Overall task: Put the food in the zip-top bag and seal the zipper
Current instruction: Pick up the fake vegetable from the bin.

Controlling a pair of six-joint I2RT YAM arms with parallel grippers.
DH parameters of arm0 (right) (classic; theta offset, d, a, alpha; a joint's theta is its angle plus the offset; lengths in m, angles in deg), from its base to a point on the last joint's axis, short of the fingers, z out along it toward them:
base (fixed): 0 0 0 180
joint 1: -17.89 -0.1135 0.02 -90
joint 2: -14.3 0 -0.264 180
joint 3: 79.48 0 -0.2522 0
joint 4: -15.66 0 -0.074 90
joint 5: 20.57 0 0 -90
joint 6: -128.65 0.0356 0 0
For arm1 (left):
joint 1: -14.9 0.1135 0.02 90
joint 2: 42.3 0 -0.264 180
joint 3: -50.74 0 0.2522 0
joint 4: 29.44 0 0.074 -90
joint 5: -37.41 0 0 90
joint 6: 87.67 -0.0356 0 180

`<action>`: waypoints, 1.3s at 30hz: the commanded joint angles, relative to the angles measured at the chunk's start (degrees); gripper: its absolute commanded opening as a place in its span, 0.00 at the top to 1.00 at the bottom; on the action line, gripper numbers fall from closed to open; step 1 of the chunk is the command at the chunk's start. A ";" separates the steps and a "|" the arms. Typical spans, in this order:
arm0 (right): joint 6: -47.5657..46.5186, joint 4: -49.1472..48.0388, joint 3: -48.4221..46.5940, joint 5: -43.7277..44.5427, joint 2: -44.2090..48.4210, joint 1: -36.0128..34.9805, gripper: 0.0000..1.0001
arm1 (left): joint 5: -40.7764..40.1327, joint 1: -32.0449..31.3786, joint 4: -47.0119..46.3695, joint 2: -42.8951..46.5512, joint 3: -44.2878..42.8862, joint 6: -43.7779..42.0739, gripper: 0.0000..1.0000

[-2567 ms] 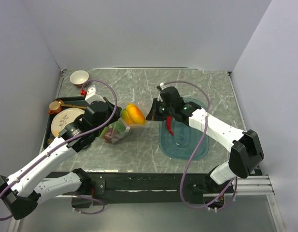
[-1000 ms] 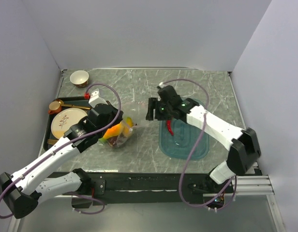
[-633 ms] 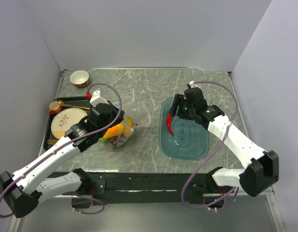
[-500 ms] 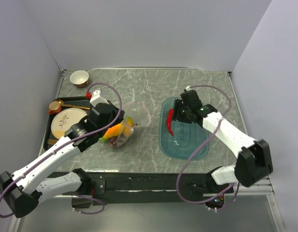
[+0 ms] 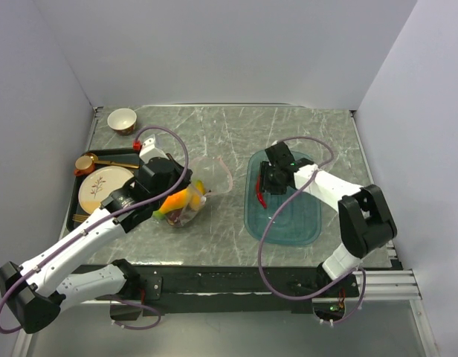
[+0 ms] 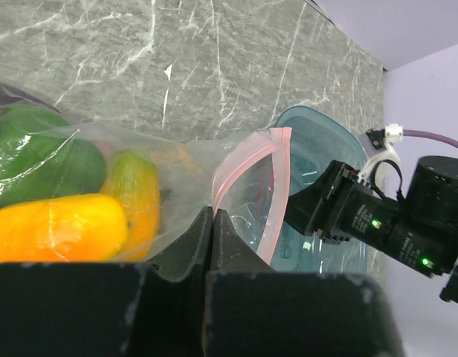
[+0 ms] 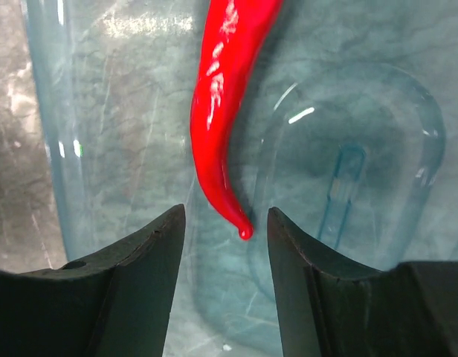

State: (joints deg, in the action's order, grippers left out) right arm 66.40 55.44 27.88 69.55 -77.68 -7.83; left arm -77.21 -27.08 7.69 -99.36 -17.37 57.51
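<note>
The zip-top bag [image 5: 186,206] hangs from my left gripper left of centre, holding an orange mango [image 6: 58,227], a yellow-green one [image 6: 136,186] and green food [image 6: 43,160]. Its pink zipper [image 6: 247,167] curves open toward the right. My left gripper [image 6: 213,211] is shut on the bag's edge just below the zipper. A red chili [image 7: 225,97] lies in the teal tray [image 5: 288,223]. My right gripper [image 7: 225,216] hangs open right over it, fingers on either side of the chili's pointed tip without touching it. In the top view the chili [image 5: 259,195] shows beside that gripper [image 5: 265,187].
At the far left a black tray [image 5: 74,204] carries a patterned cream plate [image 5: 99,186] and a gold spoon [image 5: 86,162]. A small bowl [image 5: 122,119] stands in the back left corner. White walls close off the table at the back and sides.
My right gripper left the bag's mouth, swung right and came down over the chili in the tray, its jaws narrowing. The left gripper barely moved and keeps its hold on the bag.
</note>
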 commanded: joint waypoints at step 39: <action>-5.87 2.64 -6.52 -40.60 21.83 -0.30 0.89 | 1.59 0.05 -2.37 -1.21 -1.29 -0.33 0.99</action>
State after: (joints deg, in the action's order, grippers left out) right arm 60.97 58.56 23.03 45.42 -60.50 -7.85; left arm -76.38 -27.08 7.52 -100.48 -17.37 57.51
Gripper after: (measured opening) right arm 0.245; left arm 0.022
